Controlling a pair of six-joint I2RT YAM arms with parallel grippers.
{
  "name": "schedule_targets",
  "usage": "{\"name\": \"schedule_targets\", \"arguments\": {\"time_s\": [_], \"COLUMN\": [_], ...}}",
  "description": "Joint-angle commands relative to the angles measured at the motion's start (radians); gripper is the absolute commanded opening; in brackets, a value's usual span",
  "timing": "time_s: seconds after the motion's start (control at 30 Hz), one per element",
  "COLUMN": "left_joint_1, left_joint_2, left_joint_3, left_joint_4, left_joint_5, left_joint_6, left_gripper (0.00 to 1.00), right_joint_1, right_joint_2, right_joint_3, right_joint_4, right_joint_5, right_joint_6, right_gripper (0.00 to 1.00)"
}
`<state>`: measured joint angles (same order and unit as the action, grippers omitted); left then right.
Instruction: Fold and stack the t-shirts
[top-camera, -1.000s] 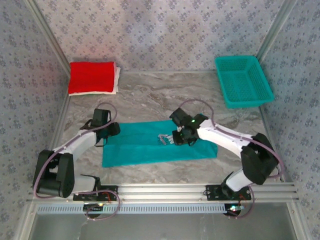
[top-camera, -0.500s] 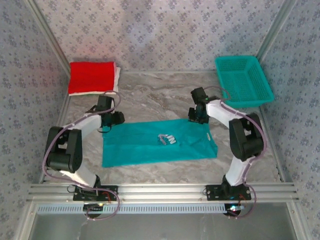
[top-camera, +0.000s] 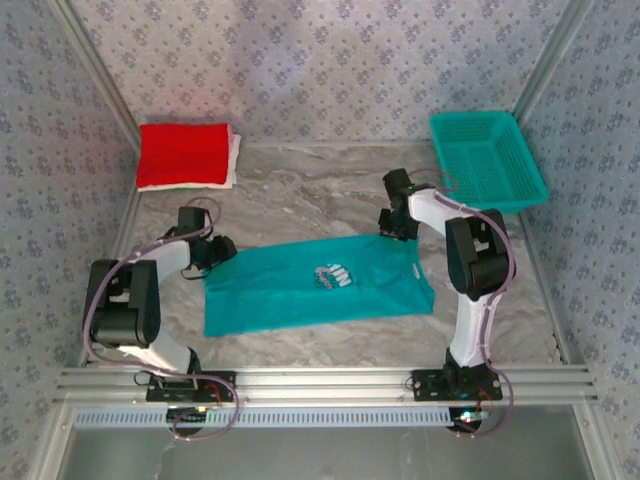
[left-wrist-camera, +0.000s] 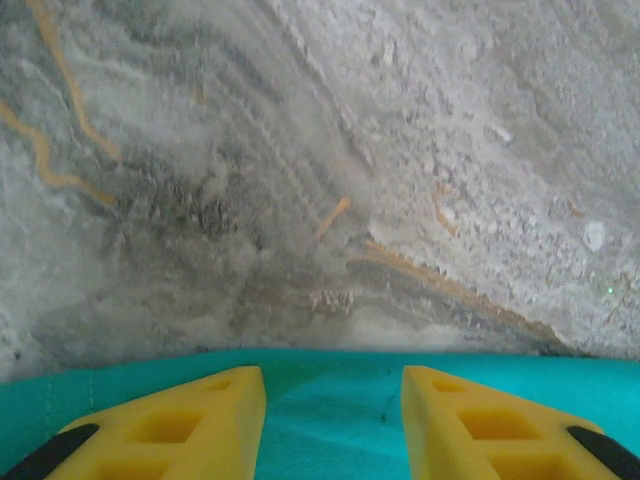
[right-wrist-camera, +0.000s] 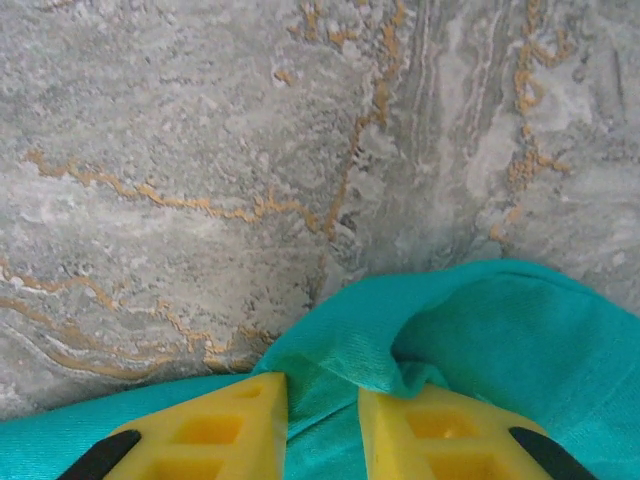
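A teal t-shirt (top-camera: 300, 295) with a white print lies folded into a long strip across the middle of the table. My left gripper (top-camera: 215, 250) is at its far left corner. In the left wrist view this gripper (left-wrist-camera: 332, 385) is open, its yellow fingers (left-wrist-camera: 190, 410) astride the flat cloth (left-wrist-camera: 120, 385) just inside the hem. My right gripper (top-camera: 392, 225) is at the far right corner. In the right wrist view it (right-wrist-camera: 322, 395) is part open at a raised fold of the teal cloth (right-wrist-camera: 500, 330). A folded red t-shirt (top-camera: 183, 155) lies on a white one (top-camera: 233, 160) at the back left.
A teal mesh basket (top-camera: 487, 117) stands at the back right. Patterned walls close in the back and both sides. The arms' rail (top-camera: 320, 382) runs along the near edge. Bare marble table (top-camera: 300, 195) lies between the teal shirt and the back wall.
The right gripper has moved from the print in the shirt's middle out to its far right corner. The left gripper has shifted a little around the far left corner.
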<state>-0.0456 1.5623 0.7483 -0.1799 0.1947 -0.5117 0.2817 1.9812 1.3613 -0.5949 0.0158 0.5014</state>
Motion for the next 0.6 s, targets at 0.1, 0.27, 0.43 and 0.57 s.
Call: {"name": "schedule_targets", "arguments": {"time_s": [0.1, 0.27, 0.43, 0.57], "left_joint_1": [0.009, 0.007, 0.008, 0.000], "left_joint_2": [-0.123, -0.304, -0.381, -0.292], "left_joint_3": [-0.098, -0.153, -0.125, -0.063], "left_joint_4": [-0.102, -0.174, -0.196, -0.165], "left_joint_5": [-0.015, -0.066, -0.055, -0.009], "left_joint_6": [-0.025, -0.039, -0.010, 0.048], "left_gripper": [0.42, 0.44, 0.45, 0.46], "right_joint_1": [-0.008, -0.004, 0.024, 0.068], "right_joint_2": [0.079, 0.023, -0.138, -0.266], "right_joint_3": [0.116, 0.185, 0.094, -0.067], "right_joint_4": [-0.015, -0.056, -0.054, -0.042], "right_joint_5": [0.013, 0.026, 0.032, 0.038], "right_joint_6": [-0.024, -0.058, -0.046, 0.015], "right_gripper": [0.28, 0.33, 0.37, 0.37]}}
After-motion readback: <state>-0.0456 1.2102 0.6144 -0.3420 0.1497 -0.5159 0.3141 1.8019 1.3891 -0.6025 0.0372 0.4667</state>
